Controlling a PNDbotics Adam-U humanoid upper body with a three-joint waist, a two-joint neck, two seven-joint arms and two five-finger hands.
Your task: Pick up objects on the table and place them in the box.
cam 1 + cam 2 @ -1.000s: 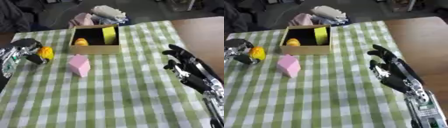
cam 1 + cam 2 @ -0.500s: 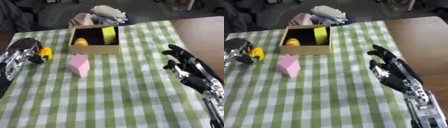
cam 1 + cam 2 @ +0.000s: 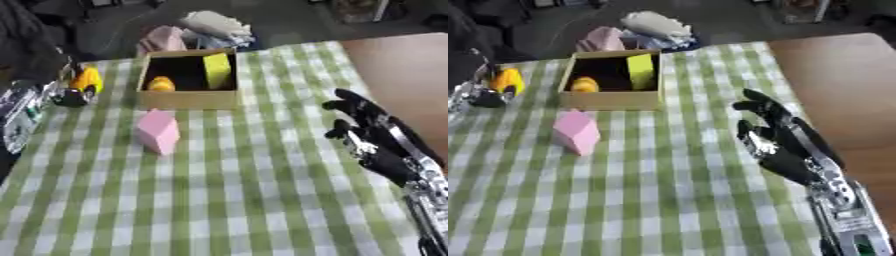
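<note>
2 things already sit in the box (image 3: 189,100); the left hand (image 3: 63,92), fingers curled, grips a yellow-orange object (image 3: 86,80) left of it. A pink block (image 3: 157,131) lies just before the box. The right hand (image 3: 776,145) hovers, fingers spread.

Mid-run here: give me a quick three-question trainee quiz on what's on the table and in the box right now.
1. True or false: the pink block is inside the box.
2. Which hand holds the yellow-orange object?
A. left hand
B. right hand
3. Fill in: the right hand is ____ (open/shut).

Key: 1 false, it lies on the checked cloth before the box. 2 A. 3 open.
</note>
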